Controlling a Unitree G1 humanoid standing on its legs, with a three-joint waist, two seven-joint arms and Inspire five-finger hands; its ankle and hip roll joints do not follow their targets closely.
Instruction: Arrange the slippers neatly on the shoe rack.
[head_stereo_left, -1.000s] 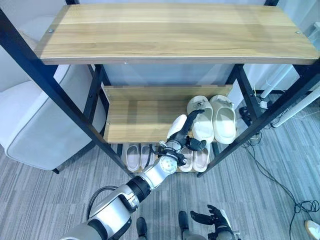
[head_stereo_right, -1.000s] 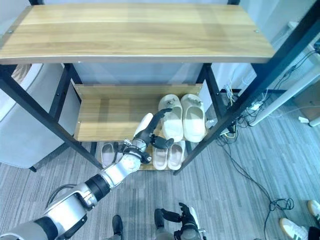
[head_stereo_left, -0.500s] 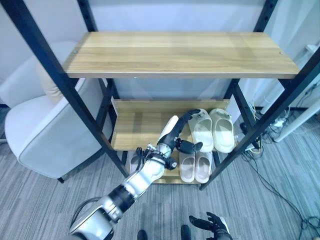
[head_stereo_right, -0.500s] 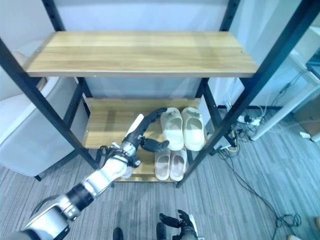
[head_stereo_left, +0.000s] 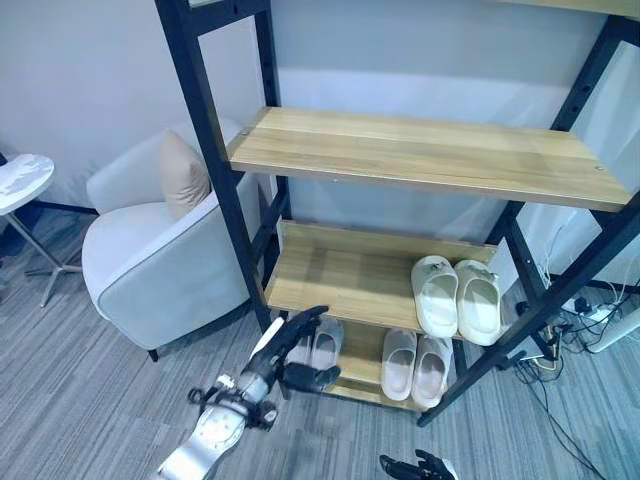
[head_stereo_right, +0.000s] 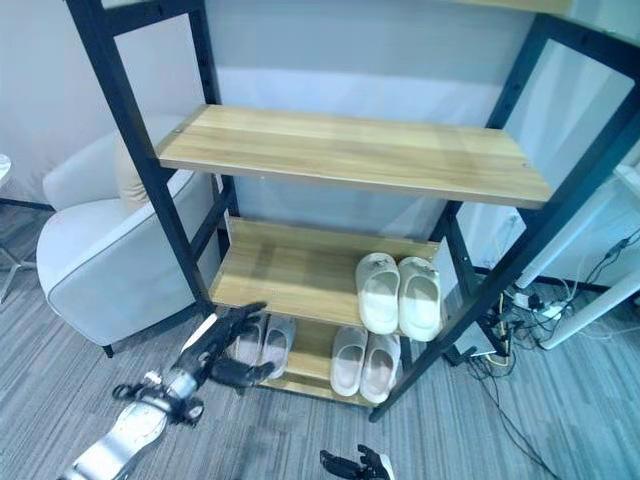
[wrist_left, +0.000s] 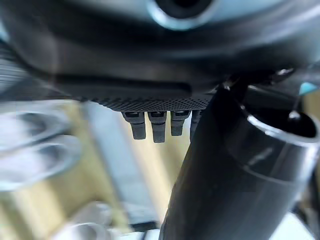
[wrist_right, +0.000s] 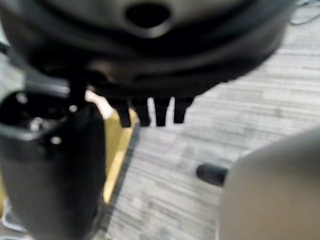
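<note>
A cream pair of slippers lies side by side at the right end of the rack's middle shelf. On the bottom shelf a pale pair rests at the right and a greyish pair at the left. My left hand hovers low in front of the greyish pair, open, fingers straight, holding nothing. My right hand hangs near the floor at the view's lower edge, open and empty.
The black-framed rack has a bare upper shelf. A white armchair with a beige cushion stands left of the rack, and a small round table beyond it. Cables and a power strip lie on the carpet at the right.
The camera has pulled back, so the whole rack shows smaller. My left hand has withdrawn from beside the cream slippers on the middle shelf to a spot before the bottom shelf's left part.
</note>
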